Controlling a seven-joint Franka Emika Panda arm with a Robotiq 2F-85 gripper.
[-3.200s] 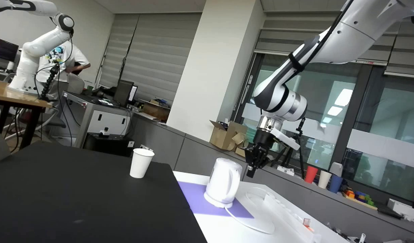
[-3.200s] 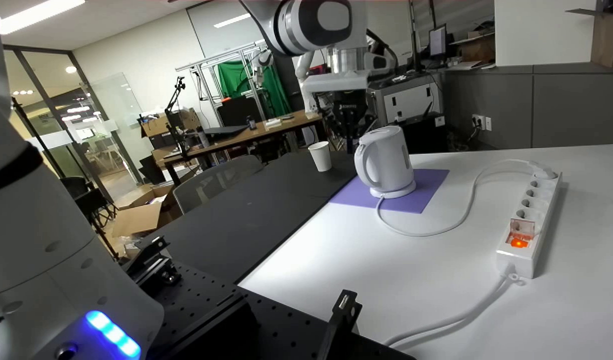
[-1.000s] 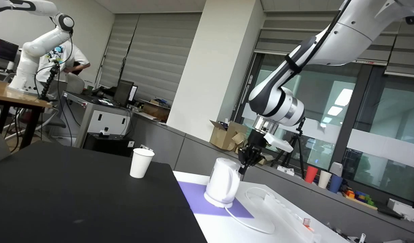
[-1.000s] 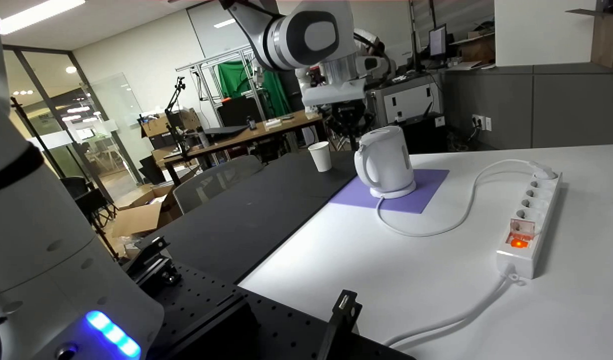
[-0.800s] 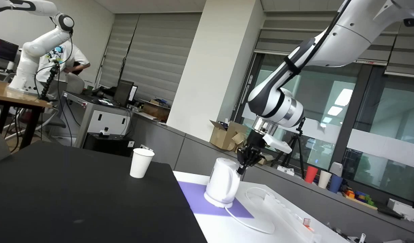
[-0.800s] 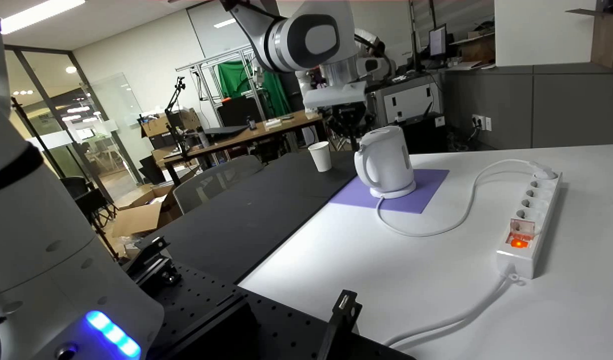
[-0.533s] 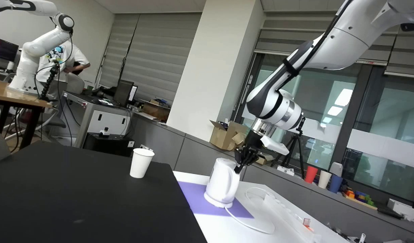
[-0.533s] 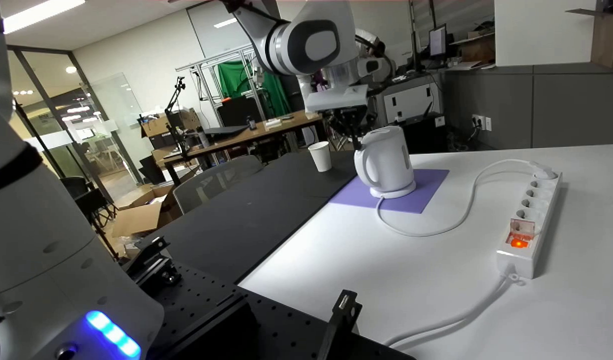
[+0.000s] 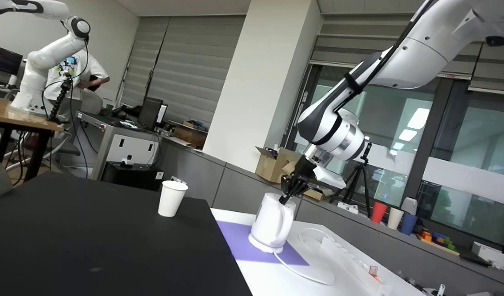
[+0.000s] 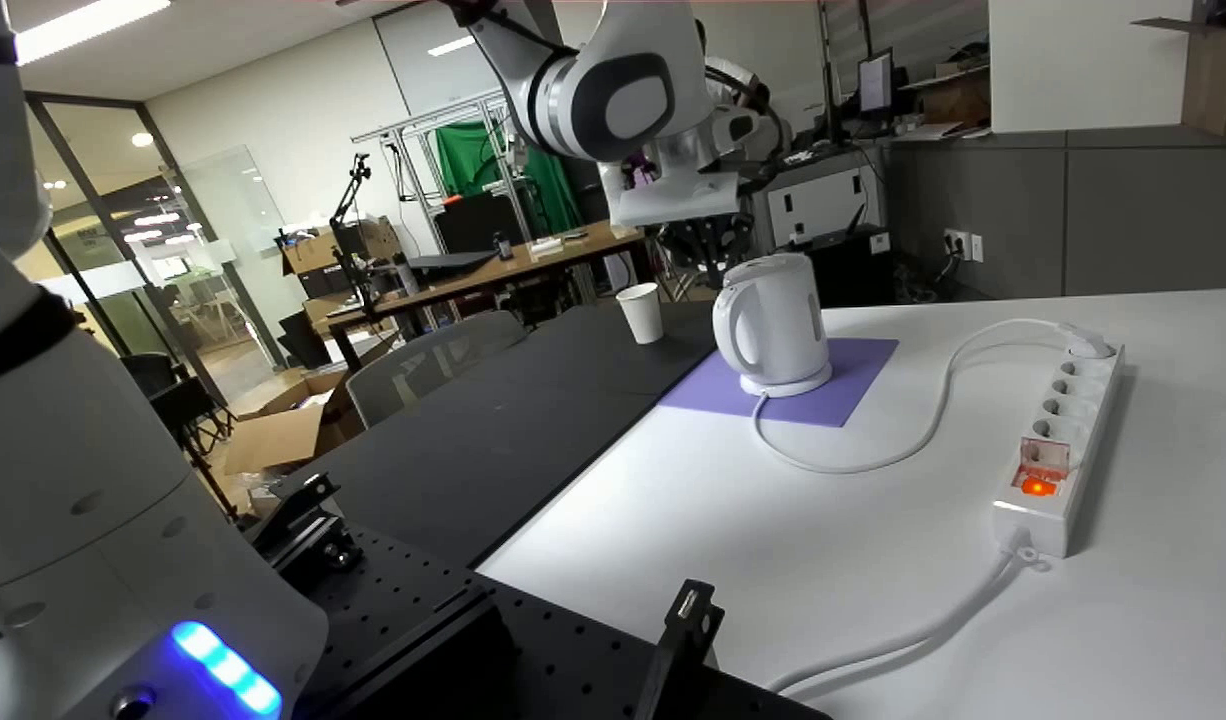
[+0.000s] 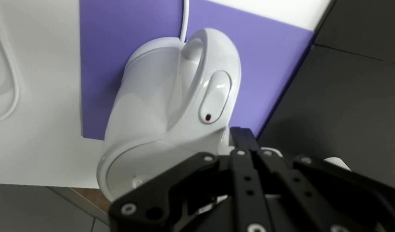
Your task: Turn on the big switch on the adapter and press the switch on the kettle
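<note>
The white kettle [image 10: 788,325] stands on a purple mat in both exterior views. In the wrist view, the kettle [image 11: 142,106] shows an oval switch [image 11: 216,93] with a small dark red window on its handle. The long white adapter [image 10: 1069,425] lies on the white table; its switch [image 10: 1038,487] glows orange under a raised clear cover. My gripper [image 11: 241,129] is shut and empty, its fingertips close beside the kettle's upper handle, below the switch in the wrist view. In an exterior view, the gripper [image 9: 283,200] is at the kettle's top edge; contact cannot be told.
A purple mat [image 10: 866,370] lies under the kettle. A white cord [image 10: 873,466] runs from kettle to adapter. A white paper cup [image 10: 641,315] stands on the black table [image 10: 453,440]. Black mounting hardware [image 10: 683,640] stands at the white table's near edge.
My shut gripper has come across to the kettle's top by the handle, tilting more. The kettle's upper part has shifted very slightly; its base looks unmoved. The adapter light stayed lit.
</note>
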